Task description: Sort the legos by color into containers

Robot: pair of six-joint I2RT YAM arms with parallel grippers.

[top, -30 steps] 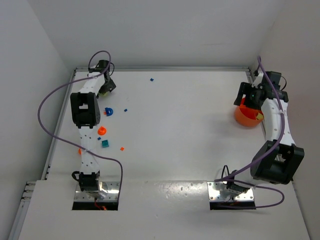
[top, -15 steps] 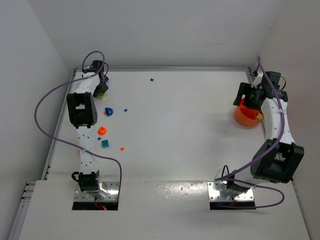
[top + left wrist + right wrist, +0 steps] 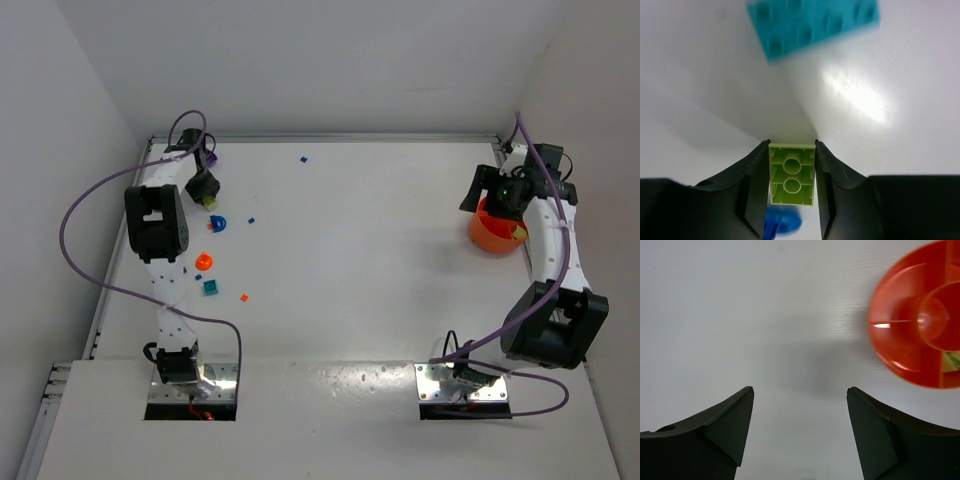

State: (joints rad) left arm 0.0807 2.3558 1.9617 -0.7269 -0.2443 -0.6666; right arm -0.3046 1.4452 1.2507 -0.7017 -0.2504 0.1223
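Table (image 3: 380, 260): white, matte; all items below lay on it unless noted.
Landmark: blue cup (image 3: 217, 222), round, on the left part of the table.
Left gripper (image 3: 791, 145): just beyond the blue cup, on its far side; clenched on the lime block, one jaw flat against each long side.
Lime block (image 3: 792, 174): between the left jaws, hollow underside with two round tubes turned to the wrist camera; contact with the table could not be told.
Small orange cup (image 3: 204, 261): on the near side of the blue cup, apart from it.
Teal block (image 3: 812, 22): studded, blurred in the left wrist view; on the far side of the blue cup, past the lime block.
Blue lego (image 3: 251, 220): near the blue cup, to its right.
Second blue lego (image 3: 303, 158): right of the blue cup and well toward the far edge.
Orange-red lego (image 3: 243, 297): near side of the blue cup, slightly right.
Orange bowl (image 3: 495, 235): well apart from the blue cup, far across to the right.
Right gripper (image 3: 799, 388): far right of the blue cup, by the orange bowl's far rim; jaws spread wide, nothing between them, bare table beneath in the wrist view.
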